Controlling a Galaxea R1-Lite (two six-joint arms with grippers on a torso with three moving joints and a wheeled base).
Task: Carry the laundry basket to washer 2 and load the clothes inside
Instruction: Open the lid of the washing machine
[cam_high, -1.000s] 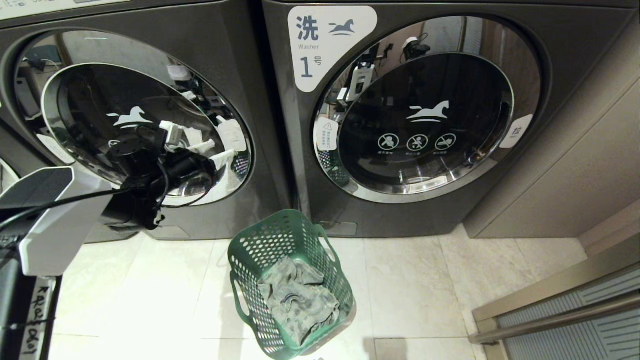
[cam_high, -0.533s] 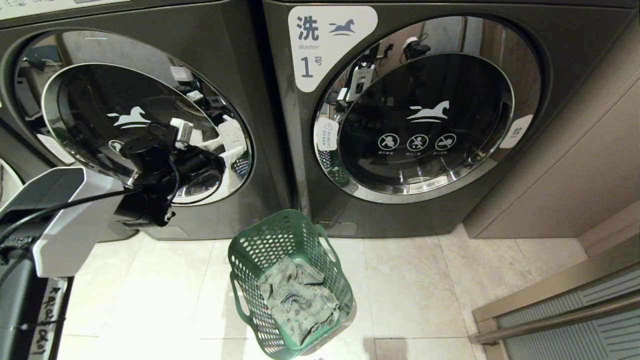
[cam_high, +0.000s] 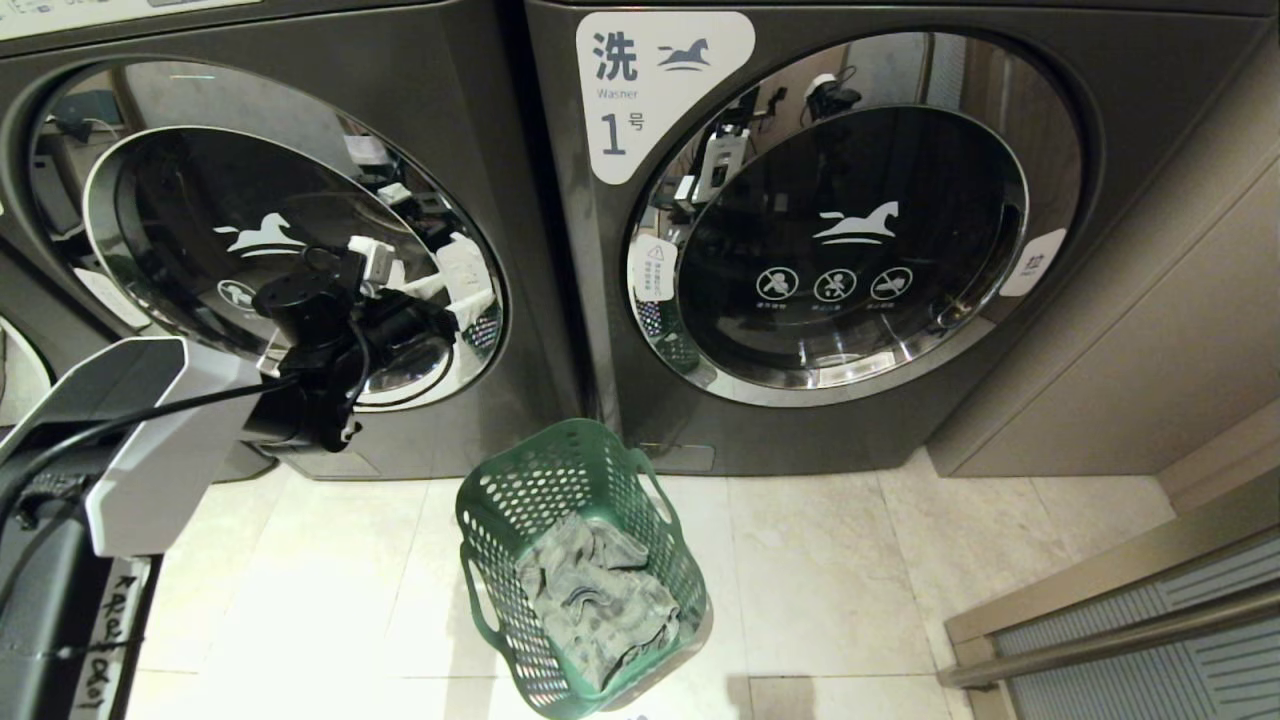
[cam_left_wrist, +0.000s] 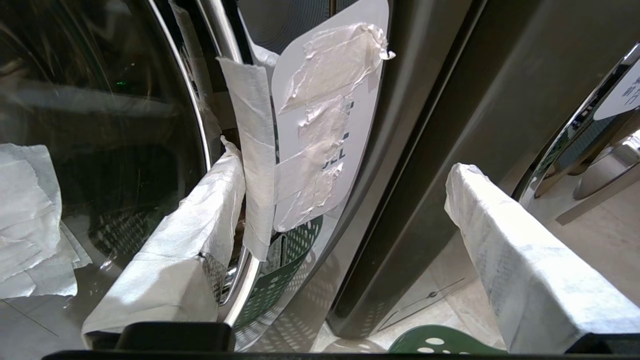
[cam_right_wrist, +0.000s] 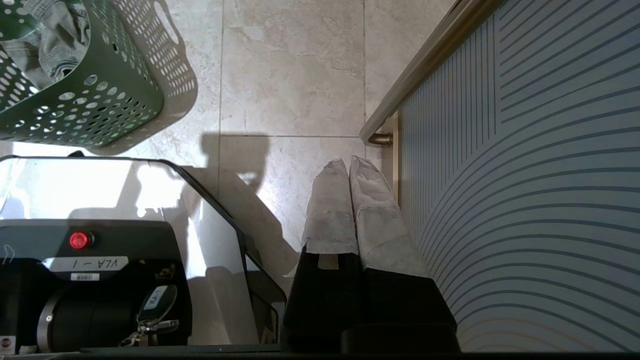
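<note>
- The left gripper (cam_high: 440, 285) stood with its white-wrapped fingers (cam_left_wrist: 185, 260) spread wide and nothing between them, up against the right edge of the round glass door (cam_high: 270, 235) of the left dark-grey front-loading washer (cam_high: 520, 300).
- In the left wrist view one finger lay against the door's chrome rim beside the white pull label patched with tape (cam_left_wrist: 325, 125); the other finger stood out over the grey panel between the two machines. The rim and label ran lengthwise roughly along the gap between the jaws, so a grip there would likely need the fingers to straddle that edge.
- The green perforated plastic laundry basket (cam_high: 500, 520) sat on the pale tiled floor (cam_high: 850, 560), below the open jaws and off to their right, well apart from them, with the crumpled grey clothes (cam_high: 595, 600) inside.
- The right gripper (cam_right_wrist: 350, 172) hung low over the floor beside a blue-grey striped panel (cam_right_wrist: 525, 150), fingers pressed together and empty; the basket lay off to one side of it.
- The left arm was the nearer to the door; I judge opening it was the step in hand, loading not yet begun.
</note>
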